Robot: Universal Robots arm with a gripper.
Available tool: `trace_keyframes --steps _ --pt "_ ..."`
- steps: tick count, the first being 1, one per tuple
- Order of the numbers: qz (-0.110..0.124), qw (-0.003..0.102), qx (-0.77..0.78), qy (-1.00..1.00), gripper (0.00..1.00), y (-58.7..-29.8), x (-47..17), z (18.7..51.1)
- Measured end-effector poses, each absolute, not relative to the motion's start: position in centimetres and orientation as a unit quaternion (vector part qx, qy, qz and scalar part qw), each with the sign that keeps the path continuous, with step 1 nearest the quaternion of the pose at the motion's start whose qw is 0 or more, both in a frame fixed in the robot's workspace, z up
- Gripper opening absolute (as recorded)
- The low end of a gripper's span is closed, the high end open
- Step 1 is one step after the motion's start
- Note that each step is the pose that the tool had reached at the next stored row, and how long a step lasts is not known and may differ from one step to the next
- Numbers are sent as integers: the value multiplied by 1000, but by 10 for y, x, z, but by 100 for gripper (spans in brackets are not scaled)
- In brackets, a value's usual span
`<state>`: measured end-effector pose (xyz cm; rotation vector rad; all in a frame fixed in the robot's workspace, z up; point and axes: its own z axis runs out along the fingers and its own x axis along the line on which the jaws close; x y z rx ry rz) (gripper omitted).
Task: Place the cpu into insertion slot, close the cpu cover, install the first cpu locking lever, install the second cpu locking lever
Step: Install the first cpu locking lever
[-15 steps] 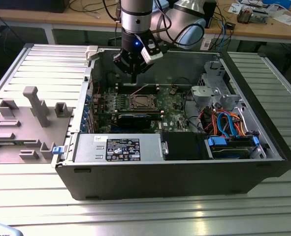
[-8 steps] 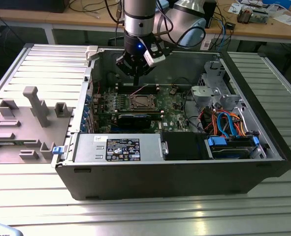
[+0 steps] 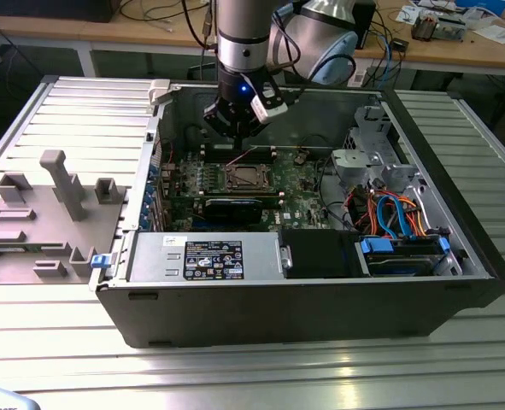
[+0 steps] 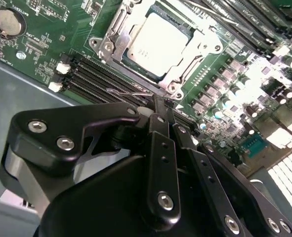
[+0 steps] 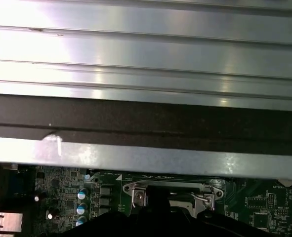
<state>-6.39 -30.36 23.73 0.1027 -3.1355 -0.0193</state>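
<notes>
The cpu (image 4: 157,40), a dull silver square chip, lies in the insertion slot (image 3: 246,178) on the green board. The cpu cover (image 4: 203,47), a silvery frame, lies flat around the chip. A thin wire lever (image 4: 129,92) slants out from the socket's edge nearest the gripper. My gripper (image 4: 158,107) hangs above the board just short of that edge, its black fingers (image 4: 160,148) pressed together with nothing between them. In the exterior view the gripper (image 3: 237,128) is inside the open computer case, a little behind the socket. The socket's rim (image 5: 170,190) peeks out in the first wrist view.
Long black memory slots (image 4: 104,79) run between the gripper and the socket. A black card (image 3: 233,207), a power supply (image 3: 205,256) and drive cables (image 3: 389,213) crowd the case. A grey fixture (image 3: 55,205) stands on the slatted table at the exterior view's left.
</notes>
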Motion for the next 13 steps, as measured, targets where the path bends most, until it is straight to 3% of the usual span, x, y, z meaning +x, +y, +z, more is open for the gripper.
trace_keyframes --steps 13 --pt "-6 2 48 -999 11 -299 -60 220"
